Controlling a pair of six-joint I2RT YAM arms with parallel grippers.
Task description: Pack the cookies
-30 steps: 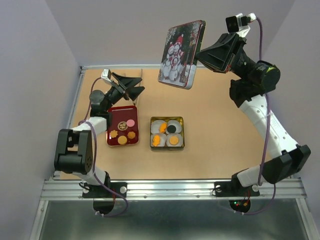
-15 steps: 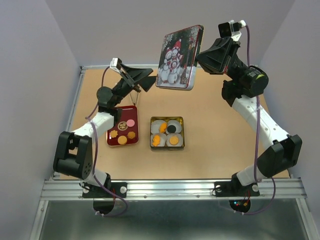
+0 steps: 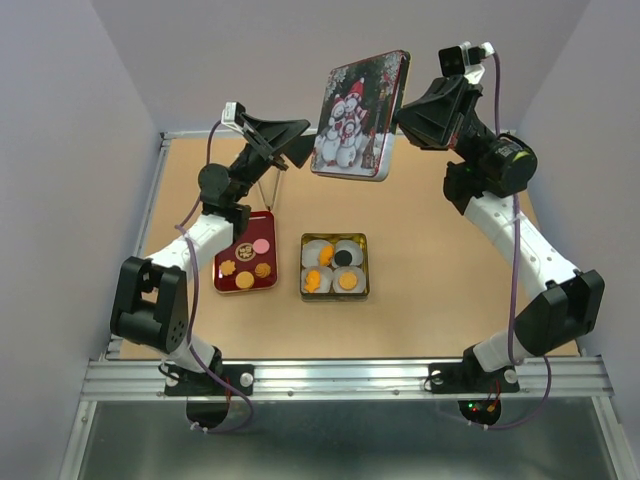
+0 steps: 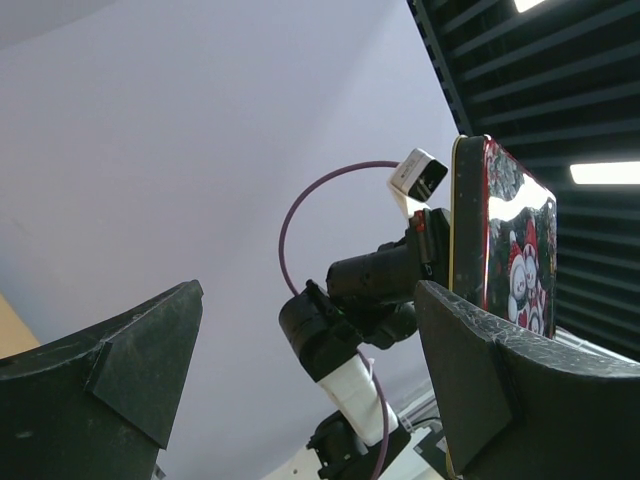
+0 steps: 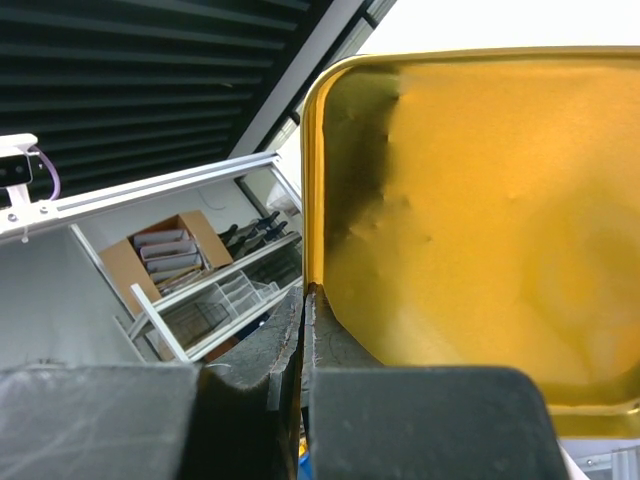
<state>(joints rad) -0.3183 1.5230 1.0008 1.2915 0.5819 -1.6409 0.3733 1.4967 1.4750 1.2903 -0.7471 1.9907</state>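
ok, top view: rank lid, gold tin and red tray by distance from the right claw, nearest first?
1. lid: clamped in the right claw, raised at the back.
2. gold tin: on the table, centre.
3. red tray: on the table, left of the tin.

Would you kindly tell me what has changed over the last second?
The open left claw rose and swung right toward the snowman lid, ending close to its left edge. The right claw, shut on the lid's right edge, barely moved. The cookies, red tray and gold tin stayed put.
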